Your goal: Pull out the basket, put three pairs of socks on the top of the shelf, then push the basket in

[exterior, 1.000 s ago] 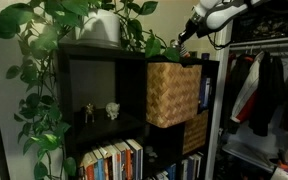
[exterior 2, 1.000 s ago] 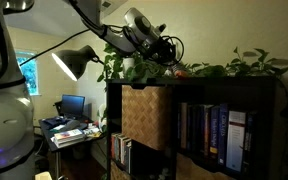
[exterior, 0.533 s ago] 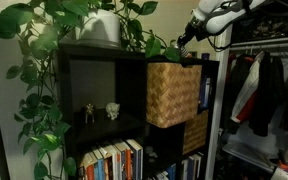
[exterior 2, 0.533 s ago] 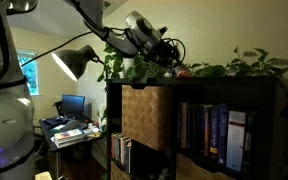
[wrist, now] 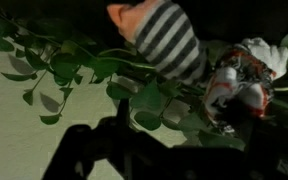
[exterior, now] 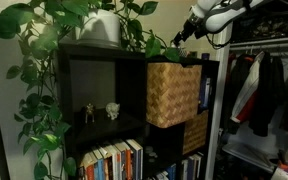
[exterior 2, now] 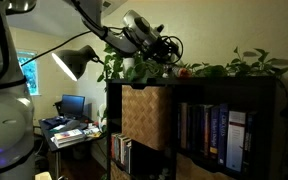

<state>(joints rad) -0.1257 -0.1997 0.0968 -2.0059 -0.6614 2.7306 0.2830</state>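
The tan wicker basket (exterior: pixel 174 93) (exterior 2: pixel 144 115) sticks out of its cubby in the black shelf (exterior: pixel 60 100) (exterior 2: pixel 224 90). On the shelf top, among leaves, lies a grey-and-white striped pair of socks (wrist: pixel 169 40) with an orange toe. A white-and-red pair (wrist: pixel 246 72) lies beside it and shows as a whitish spot (exterior 2: pixel 184 71) in an exterior view. My gripper (exterior: pixel 181 38) (exterior 2: pixel 172 55) (wrist: pixel 182 140) hovers just above the shelf top. Its dark fingers stand apart, open, clear of the striped pair, with only leaves between them.
A trailing pothos plant (exterior: pixel 44 60) in a white pot (exterior: pixel 102 27) crowds the shelf top. A darker basket (exterior: pixel 195 131), books (exterior: pixel 114 160) and small figurines (exterior: pixel 99 112) fill other cubbies. A clothes rack (exterior: pixel 264 90) stands beside the shelf. A desk lamp (exterior 2: pixel 74 62) and monitor (exterior 2: pixel 72 104) stand beyond.
The jaws have spread and let go of the striped pair, which now rests on the shelf top. The gripper has risen slightly.
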